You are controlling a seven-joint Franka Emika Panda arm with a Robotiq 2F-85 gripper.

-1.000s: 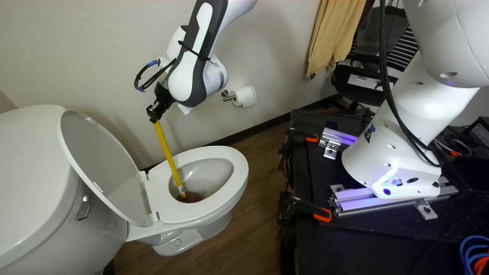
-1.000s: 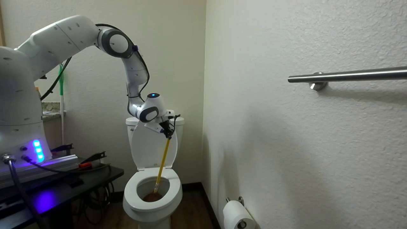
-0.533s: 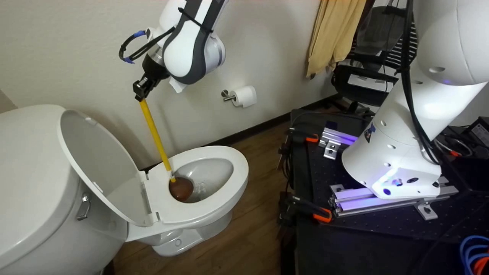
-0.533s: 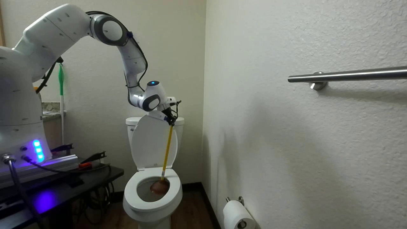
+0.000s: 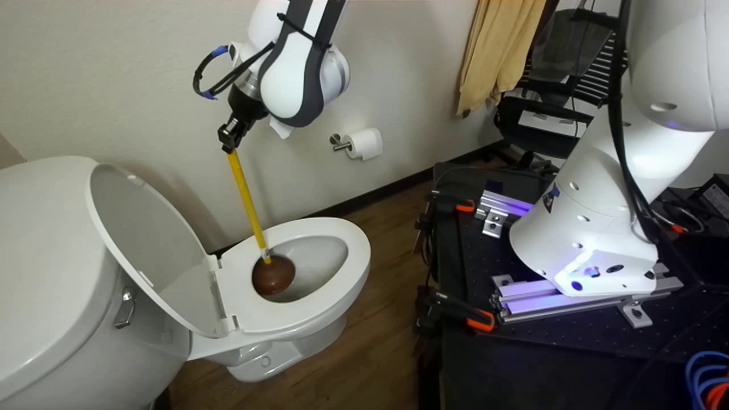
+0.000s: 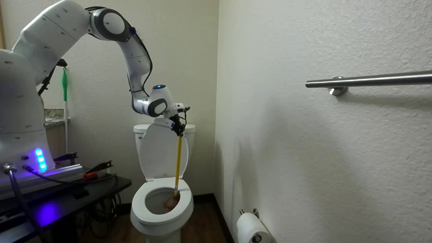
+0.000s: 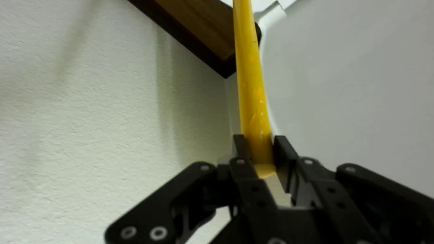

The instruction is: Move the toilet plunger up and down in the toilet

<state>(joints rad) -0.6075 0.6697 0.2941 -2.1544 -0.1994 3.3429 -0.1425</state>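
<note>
In an exterior view, a bar (image 6: 369,80) is fixed to the right wall (image 6: 287,118); the floor (image 6: 206,223) is edged with dark trim (image 6: 204,198).

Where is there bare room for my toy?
In an exterior view, wood floor looks bare between the toilet and black table; the table too, though dark, between the lower clamp and the picture's bottom edge. It's crowded around the robot's base, with metal bars, and in the toilet, where the plunger is.
</note>
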